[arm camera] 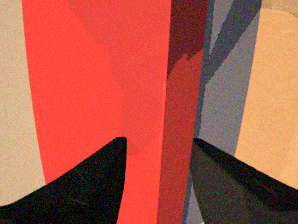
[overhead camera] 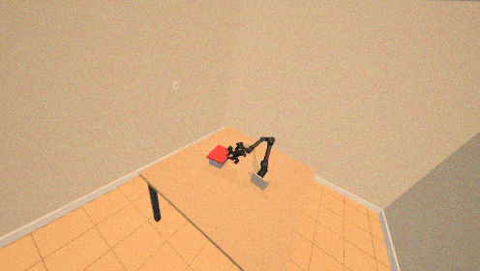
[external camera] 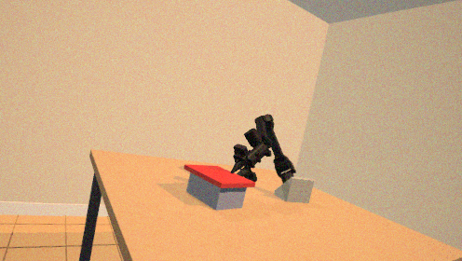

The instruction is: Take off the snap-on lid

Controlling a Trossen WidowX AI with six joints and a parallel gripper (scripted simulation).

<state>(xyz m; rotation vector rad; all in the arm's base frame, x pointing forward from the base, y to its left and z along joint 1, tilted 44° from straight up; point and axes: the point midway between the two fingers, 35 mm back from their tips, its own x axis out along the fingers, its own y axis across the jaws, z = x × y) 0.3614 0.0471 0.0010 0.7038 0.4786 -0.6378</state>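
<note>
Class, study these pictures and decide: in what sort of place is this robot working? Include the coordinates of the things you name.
Probably a bare indoor room set up as a simple robot workspace: a tiled floor (overhead camera: 102, 223) (external camera: 37, 238), plain walls (overhead camera: 121, 58) (external camera: 163, 79) with a pale baseboard (overhead camera: 87, 204) (external camera: 47, 209), and an arm (overhead camera: 267, 155) (external camera: 276, 144) mounted at a wooden-looking table (overhead camera: 213, 198) (external camera: 279, 228).

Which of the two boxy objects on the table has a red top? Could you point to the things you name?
The blue-grey rectangular storage box (overhead camera: 216, 164) (external camera: 202, 191) (arm camera: 226, 110), its flat red lid (overhead camera: 219, 153) (external camera: 219, 176) (arm camera: 85, 100) close to the black end effector (overhead camera: 228, 153) (external camera: 237, 174) (arm camera: 160, 138); the pale grey block (overhead camera: 259, 181) (external camera: 300, 190) has none.

Top looks steeply down, seemingly from afar.
</note>
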